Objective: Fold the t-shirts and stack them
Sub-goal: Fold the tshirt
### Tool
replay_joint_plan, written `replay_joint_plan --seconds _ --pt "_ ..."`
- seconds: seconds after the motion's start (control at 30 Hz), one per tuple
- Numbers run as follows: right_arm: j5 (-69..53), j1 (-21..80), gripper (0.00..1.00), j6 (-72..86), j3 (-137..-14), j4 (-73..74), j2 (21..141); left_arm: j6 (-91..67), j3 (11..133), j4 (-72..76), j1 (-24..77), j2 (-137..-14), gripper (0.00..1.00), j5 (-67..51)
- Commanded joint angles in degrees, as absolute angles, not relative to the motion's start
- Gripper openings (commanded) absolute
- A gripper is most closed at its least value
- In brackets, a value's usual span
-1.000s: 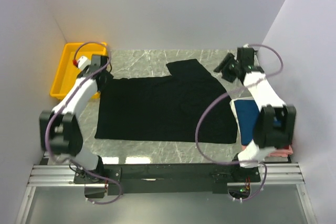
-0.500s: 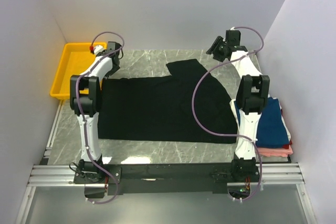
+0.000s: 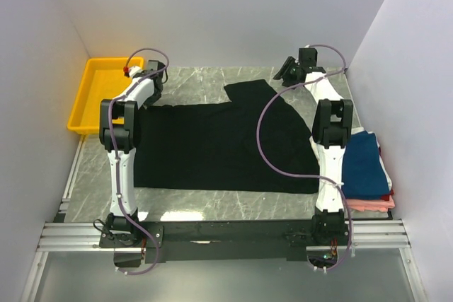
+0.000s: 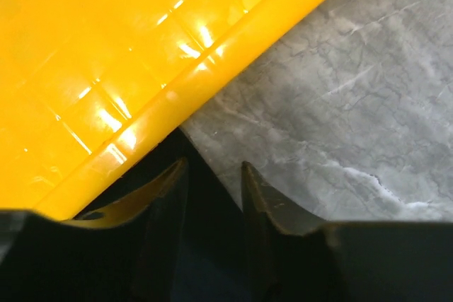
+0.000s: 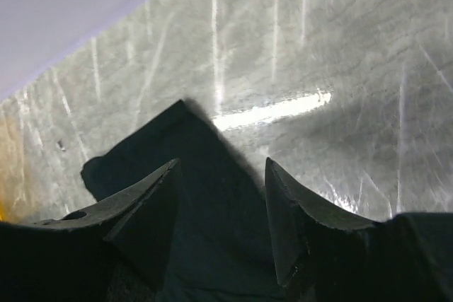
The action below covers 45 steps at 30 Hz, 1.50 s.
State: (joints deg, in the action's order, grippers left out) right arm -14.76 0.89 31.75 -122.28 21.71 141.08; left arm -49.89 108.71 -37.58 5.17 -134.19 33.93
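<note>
A large black t-shirt (image 3: pixel 219 146) lies spread flat on the marble table (image 3: pixel 198 84), one sleeve (image 3: pixel 251 92) pointing to the back. My left gripper (image 3: pixel 151 78) hovers at the shirt's far left corner beside the yellow tray. In the left wrist view the black cloth corner (image 4: pixel 205 196) sits between the fingers of the left gripper (image 4: pixel 210 166), which stand narrowly apart. My right gripper (image 3: pixel 285 72) is open at the back right. Its wrist view shows the right gripper (image 5: pixel 221 162) straddling the sleeve tip (image 5: pixel 191 153). Folded t-shirts are stacked at the right, navy (image 3: pixel 362 164) above pink (image 3: pixel 371 204).
A yellow plastic tray (image 3: pixel 95 93) stands at the back left, its rim (image 4: pixel 177 90) right against my left fingers. White walls close in the back and both sides. Bare marble (image 4: pixel 340 90) shows beyond the shirt's far edge.
Both arms have stretched toward the back of the table. The left gripper came to the shirt corner by the tray and its jaws narrowed. The right gripper moved left toward the sleeve.
</note>
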Motion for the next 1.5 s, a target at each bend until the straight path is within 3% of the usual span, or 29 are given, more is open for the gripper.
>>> replay_joint_plan --seconds 0.0,0.4,0.7,1.2,1.33,1.47 --pt "-16.08 1.23 0.57 32.69 -126.12 20.3 143.08 -51.85 109.6 -38.67 4.66 -135.35 0.4 33.66" --pt "-15.47 1.23 0.56 39.63 -131.22 21.8 147.48 -52.12 103.54 -35.07 3.78 -132.45 0.01 30.41" --pt "-14.85 1.67 0.52 44.91 -130.26 22.59 148.36 -52.21 103.36 -34.28 3.78 -131.75 0.01 28.74" --pt "-14.33 4.75 0.5 40.78 -127.36 25.14 146.87 -51.94 101.69 -32.61 3.78 -130.43 0.01 27.16" --pt "-13.71 4.83 0.38 39.12 -126.39 26.28 145.55 -51.68 101.6 -32.26 3.78 -130.25 0.01 26.98" --pt "-13.36 5.19 0.33 37.53 -126.47 27.33 144.41 -51.5 101.34 -31.91 3.78 -130.17 0.01 26.63"
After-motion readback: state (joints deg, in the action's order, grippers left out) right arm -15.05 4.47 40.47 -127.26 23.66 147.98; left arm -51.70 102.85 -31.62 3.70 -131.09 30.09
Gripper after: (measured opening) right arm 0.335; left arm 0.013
